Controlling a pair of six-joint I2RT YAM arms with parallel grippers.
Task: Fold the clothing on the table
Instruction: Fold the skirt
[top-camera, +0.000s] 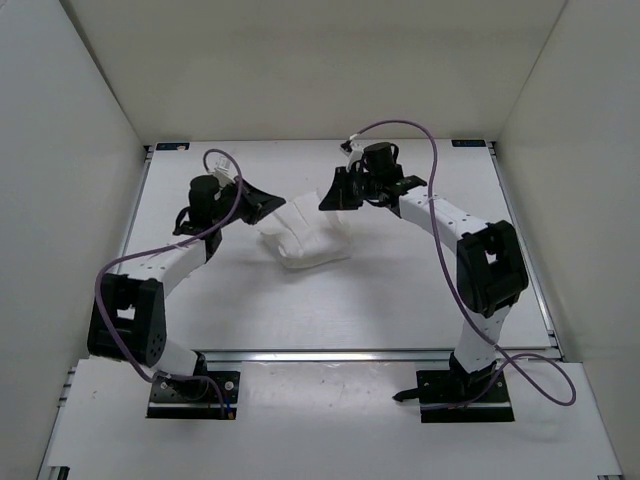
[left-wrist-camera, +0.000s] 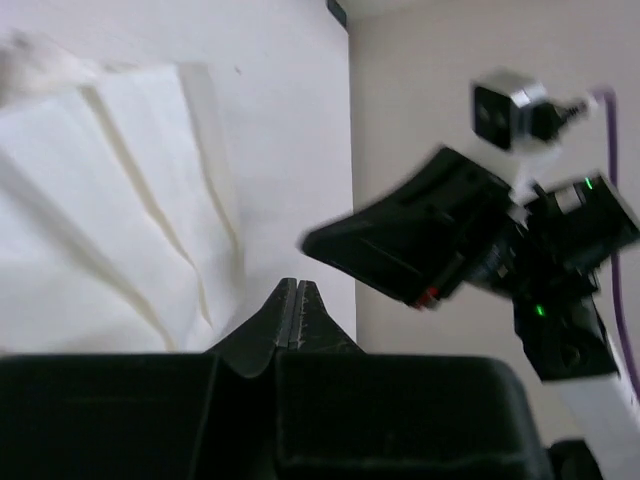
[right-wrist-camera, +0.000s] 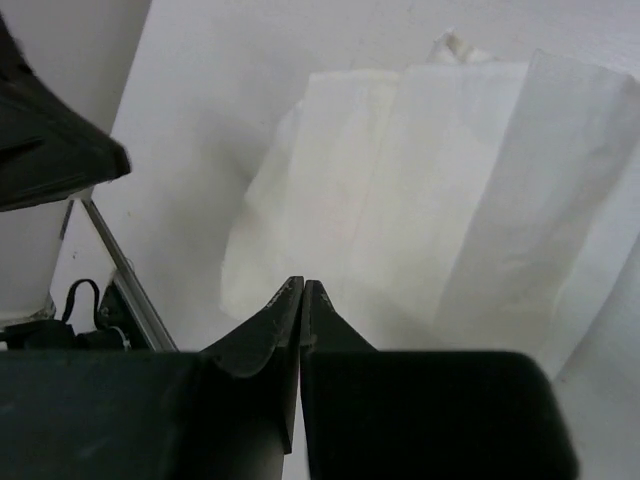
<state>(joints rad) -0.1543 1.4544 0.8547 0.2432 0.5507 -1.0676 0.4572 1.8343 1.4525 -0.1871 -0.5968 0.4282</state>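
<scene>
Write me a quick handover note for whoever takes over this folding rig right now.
Left gripper: shut, nothing held, left of the clothing.
Right gripper: shut, nothing held, by its right side.
The clothing lies in the middle of the table, a compact layered bundle between them.
Done: looks folded over at least once.
To do: check the fold, perhaps one more, then tidy.

No text, label, brand, number or sign can be read in any view: none on the clothing, the table, the left arm or the right arm.
</scene>
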